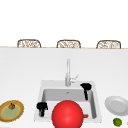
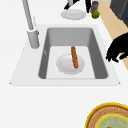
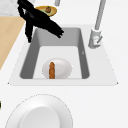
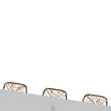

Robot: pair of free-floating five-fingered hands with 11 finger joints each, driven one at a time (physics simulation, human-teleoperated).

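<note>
Black left robot hand (image 1: 41,107) hangs over the sink's (image 1: 40,98) front left rim, fingers curled downward and clenched on nothing; the left side view shows it (image 2: 117,48) at the same rim, clear of the basin. Right robot hand (image 1: 85,88) hangs over the basin's back right corner, fingers straight and pointing down, released, holding nothing; in the right side view it (image 3: 40,18) reaches across the basin's far end.

Below and between the two hands, on the basin floor, lies a white plate (image 2: 65,65) with a brown sausage (image 2: 74,57) resting across it. A red ball (image 1: 67,114) sits just beside the left robot hand in the front view, covering most of the basin front.

Behind the hands stands the faucet (image 1: 68,72). Right of the right robot hand, on the table (image 1: 22,67), lie a second plate (image 1: 116,105) and a lime (image 1: 117,121). Left of the left robot hand lies a yellow dish (image 1: 11,110).
</note>
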